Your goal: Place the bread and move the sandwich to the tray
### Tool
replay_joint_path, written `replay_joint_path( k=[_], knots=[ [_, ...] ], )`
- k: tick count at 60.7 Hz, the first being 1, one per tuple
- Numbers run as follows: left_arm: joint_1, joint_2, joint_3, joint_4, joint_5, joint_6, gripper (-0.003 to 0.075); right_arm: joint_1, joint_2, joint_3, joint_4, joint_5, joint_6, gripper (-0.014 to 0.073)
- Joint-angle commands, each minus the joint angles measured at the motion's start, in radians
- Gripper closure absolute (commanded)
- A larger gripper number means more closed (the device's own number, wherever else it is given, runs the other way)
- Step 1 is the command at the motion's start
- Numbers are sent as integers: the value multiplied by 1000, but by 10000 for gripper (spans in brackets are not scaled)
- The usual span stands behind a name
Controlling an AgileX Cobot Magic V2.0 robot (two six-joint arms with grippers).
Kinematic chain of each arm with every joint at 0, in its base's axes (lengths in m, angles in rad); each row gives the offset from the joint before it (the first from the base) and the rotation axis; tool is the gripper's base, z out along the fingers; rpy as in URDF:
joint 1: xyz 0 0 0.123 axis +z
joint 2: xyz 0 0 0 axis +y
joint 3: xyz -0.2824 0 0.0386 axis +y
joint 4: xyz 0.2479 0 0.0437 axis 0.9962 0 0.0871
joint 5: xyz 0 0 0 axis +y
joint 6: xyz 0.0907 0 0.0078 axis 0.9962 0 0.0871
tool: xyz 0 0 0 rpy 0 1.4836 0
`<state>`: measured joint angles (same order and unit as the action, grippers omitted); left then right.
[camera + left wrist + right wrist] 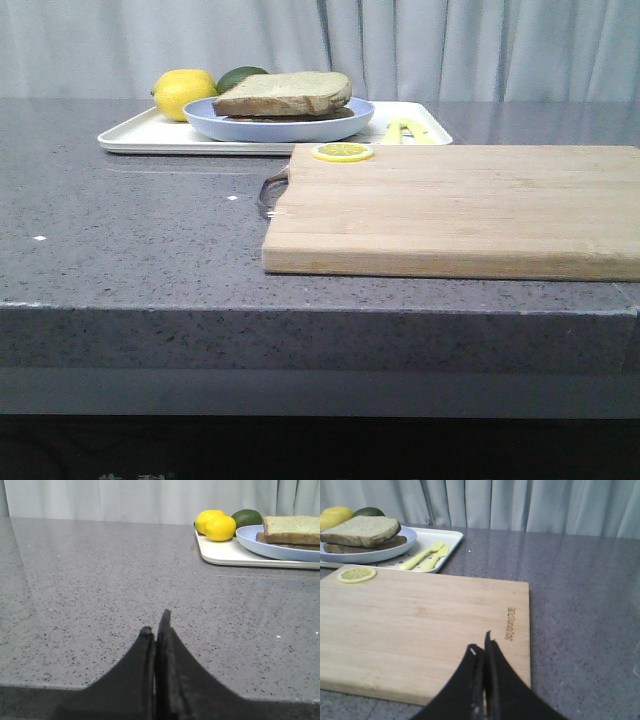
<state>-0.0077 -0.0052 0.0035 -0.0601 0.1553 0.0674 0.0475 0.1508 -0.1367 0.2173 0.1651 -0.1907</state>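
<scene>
The bread [285,91] lies on top of the darker lower slice, making the sandwich [290,113] on the round pale-blue plate [215,122]. The plate stands on the white tray [135,135] at the back of the counter. No egg shows. The sandwich also shows in the left wrist view [292,530] and the right wrist view [362,532]. My left gripper [156,622] is shut and empty over bare counter, short of the tray. My right gripper [481,645] is shut and empty over the near edge of the cutting board. Neither gripper shows in the front view.
A wooden cutting board [460,210] with a metal handle lies in front of the tray, a lemon slice [343,152] at its far left corner. A lemon [185,93] and a lime [240,76] sit on the tray's back left; a yellow fork and spoon [426,556] on its right.
</scene>
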Motion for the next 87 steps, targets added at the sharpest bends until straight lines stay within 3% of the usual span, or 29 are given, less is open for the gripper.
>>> replay_joint_path(
  k=[1, 12, 87],
  knots=[
    [-1, -22, 11, -10, -81, -8, 739, -1, -40, 54, 5, -135, 7, 653],
    [-1, -22, 11, -10, -81, -8, 739, -1, -189, 162, 20, -126, 7, 653],
    [-1, -21, 11, -10, -81, -8, 739, -1, -182, 160, 37, -94, 7, 653]
  ],
)
